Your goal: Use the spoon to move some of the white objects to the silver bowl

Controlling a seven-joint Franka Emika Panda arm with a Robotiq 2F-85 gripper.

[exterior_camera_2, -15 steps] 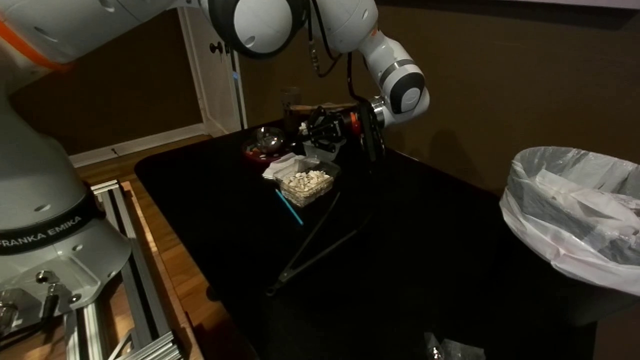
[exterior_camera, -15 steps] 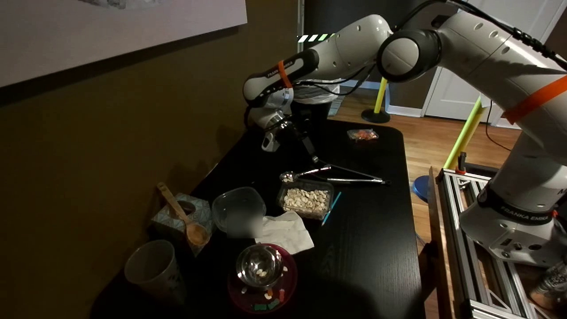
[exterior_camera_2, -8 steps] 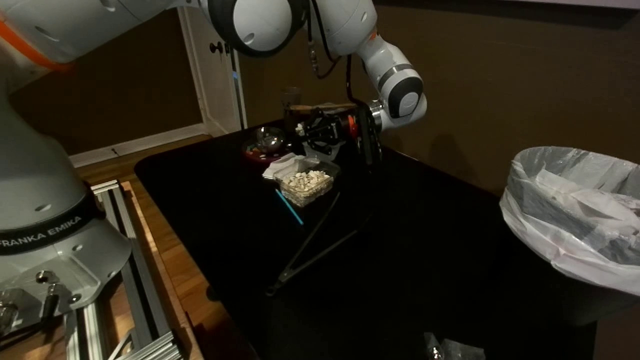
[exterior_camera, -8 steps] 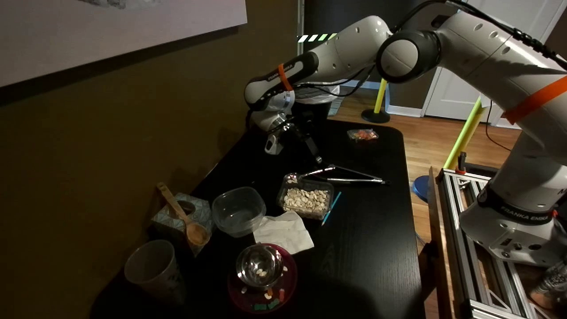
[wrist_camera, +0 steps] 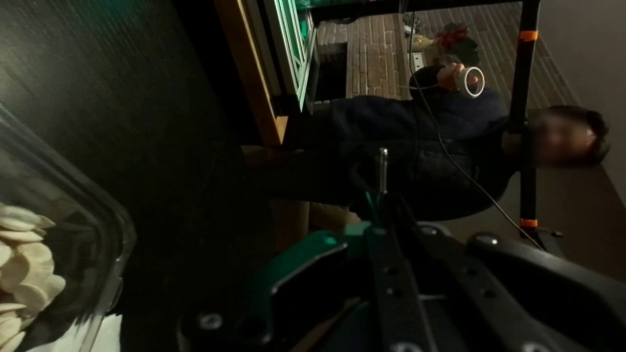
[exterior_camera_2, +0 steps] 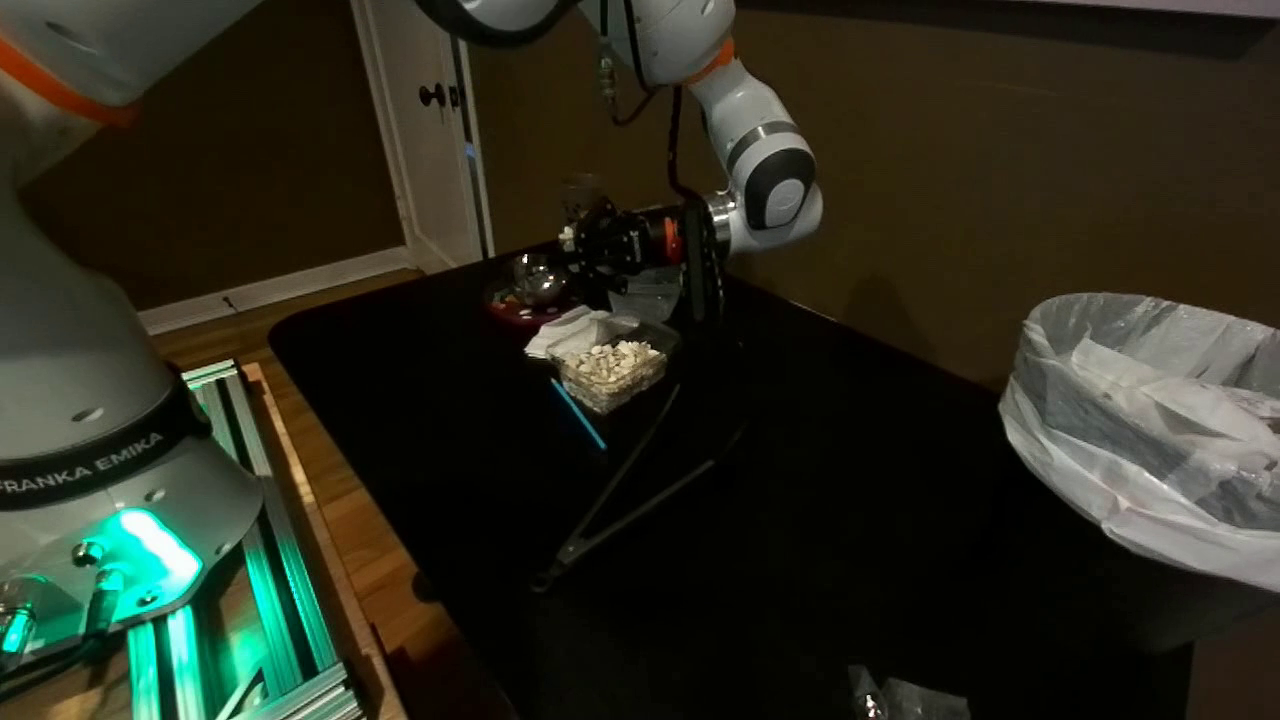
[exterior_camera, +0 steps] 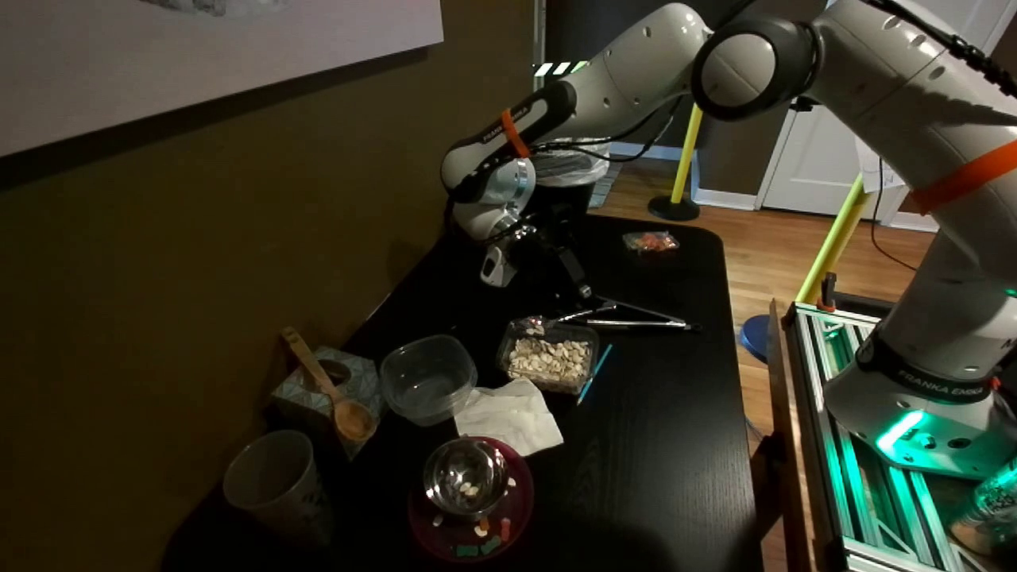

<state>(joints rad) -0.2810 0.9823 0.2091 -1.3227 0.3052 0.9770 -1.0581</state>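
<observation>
My gripper (exterior_camera: 586, 306) is shut on the handle of a metal spoon (exterior_camera: 566, 318) and holds it in the air. The spoon's bowl carries some white objects and shows in front of the tray's far corner. In an exterior view the gripper (exterior_camera_2: 582, 248) points left, with whitish bits at its tips. In the wrist view the handle end (wrist_camera: 383, 166) sticks out past the fingertips. More white objects (exterior_camera: 548, 359) fill the clear tray; they also show in the wrist view (wrist_camera: 27, 269). The silver bowl (exterior_camera: 445, 469) stands on a red plate with a few white bits inside.
Open metal tongs (exterior_camera: 636, 323) and a blue stick (exterior_camera: 596, 373) lie near the tray. A white napkin (exterior_camera: 512, 417) and a clear plastic bowl (exterior_camera: 429, 381) lie between tray and plate. A wooden spoon (exterior_camera: 322, 373) rests on a tissue box. A person (wrist_camera: 420, 151) shows in the wrist view.
The gripper and spoon have shifted right and slightly down in one exterior view, and left and slightly up in the other. The spoon still carries bits. A green light now shines on the robot's base.
</observation>
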